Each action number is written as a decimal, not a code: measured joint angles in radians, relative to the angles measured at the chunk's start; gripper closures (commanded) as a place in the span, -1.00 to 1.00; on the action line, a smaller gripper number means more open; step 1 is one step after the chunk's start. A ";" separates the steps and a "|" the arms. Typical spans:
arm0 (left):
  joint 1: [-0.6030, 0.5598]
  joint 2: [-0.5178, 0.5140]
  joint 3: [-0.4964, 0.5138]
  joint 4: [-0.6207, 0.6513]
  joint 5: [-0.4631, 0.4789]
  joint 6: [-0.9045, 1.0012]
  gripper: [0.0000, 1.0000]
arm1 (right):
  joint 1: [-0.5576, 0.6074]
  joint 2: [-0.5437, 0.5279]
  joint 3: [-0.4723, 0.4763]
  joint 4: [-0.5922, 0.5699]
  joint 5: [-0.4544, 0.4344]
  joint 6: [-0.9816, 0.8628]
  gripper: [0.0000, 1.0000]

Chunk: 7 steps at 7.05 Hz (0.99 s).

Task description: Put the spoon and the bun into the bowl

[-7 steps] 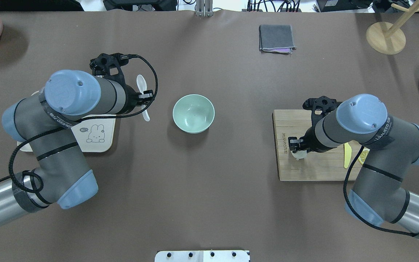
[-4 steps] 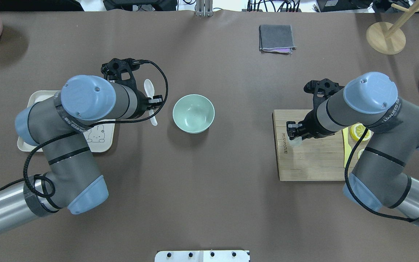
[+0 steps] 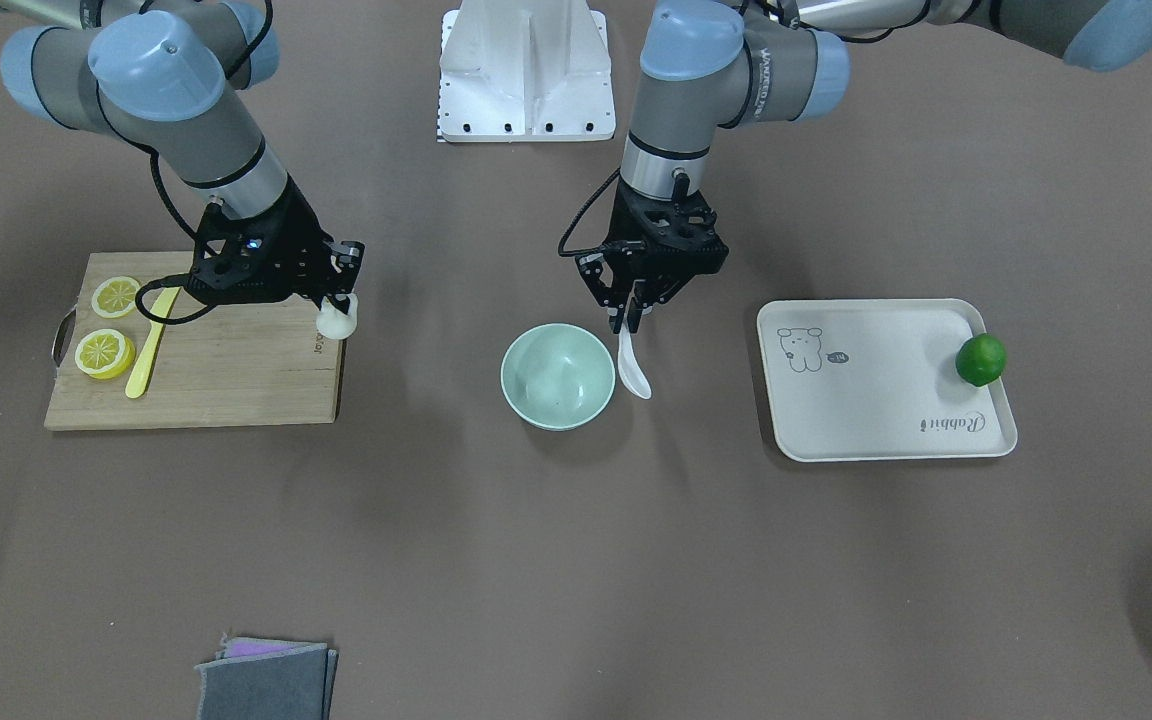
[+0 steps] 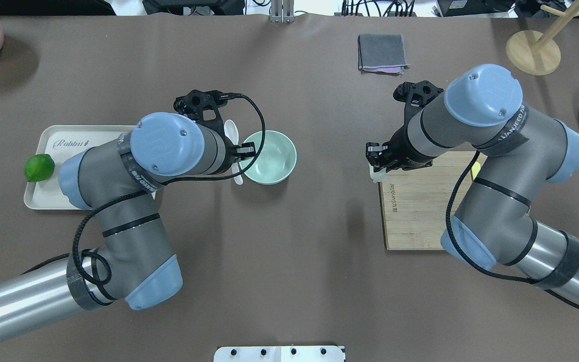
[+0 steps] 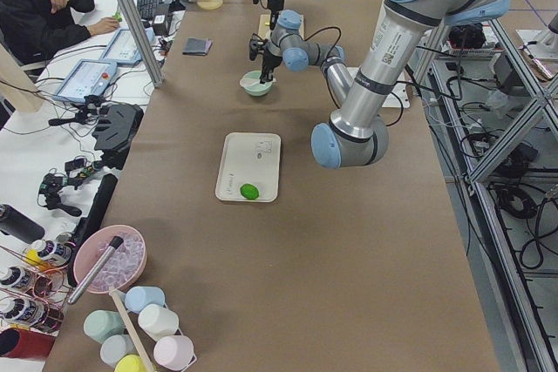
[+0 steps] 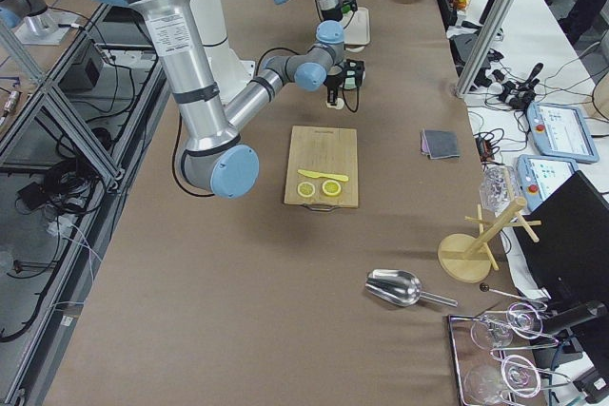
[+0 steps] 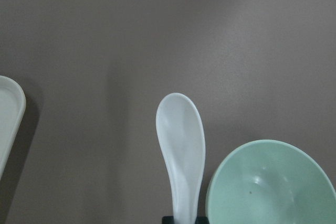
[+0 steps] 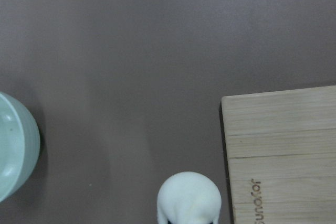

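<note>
A: L side status?
B: The left gripper (image 3: 633,318) is clamped on the spoon (image 3: 634,368) by its handle. Spoon is just beside the bowl (image 3: 526,395), on the side facing the left end of the table (image 3: 576,560), not over it. Scoop points at the far edge, operators' side.
A: Touching the rim?
B: Front cam reads as touching. Left wrist cam shows a thin gap between spoon and rim, so apart. Overhead is no help, the middle of the spoon is hidden there. Height over table: well clear.
A: Bowl?
B: Mid table, upright.
A: R side?
B: The right gripper (image 3: 338,300) is closed on the bun (image 3: 337,322), which pokes out past the tips. It's at the cutting board (image 3: 236,385) corner nearest the bowl, far-edge side. Front cam makes it look like it's over the board. Right wrist cam shows it just off the board edge, over bare table, w/ the bowl well apart at the frame edge.
A: Side cams?
B: Too small, no grip detail.
A: Rest?
B: Board is toward the table's right end w/ lemon slices (image 3: 103,353) + yellow knife (image 3: 149,345) at its outer end. That's front and right-side cams; overhead hides nearly all of it. Tray (image 3: 876,400) is toward the left end, lime (image 3: 980,360) at its outer rim. Grey cloth (image 3: 266,680) is by the far edge.
</note>
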 measured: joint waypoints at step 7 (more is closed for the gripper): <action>0.063 -0.150 0.113 0.066 0.046 -0.074 1.00 | 0.012 0.077 -0.071 0.000 -0.004 0.020 1.00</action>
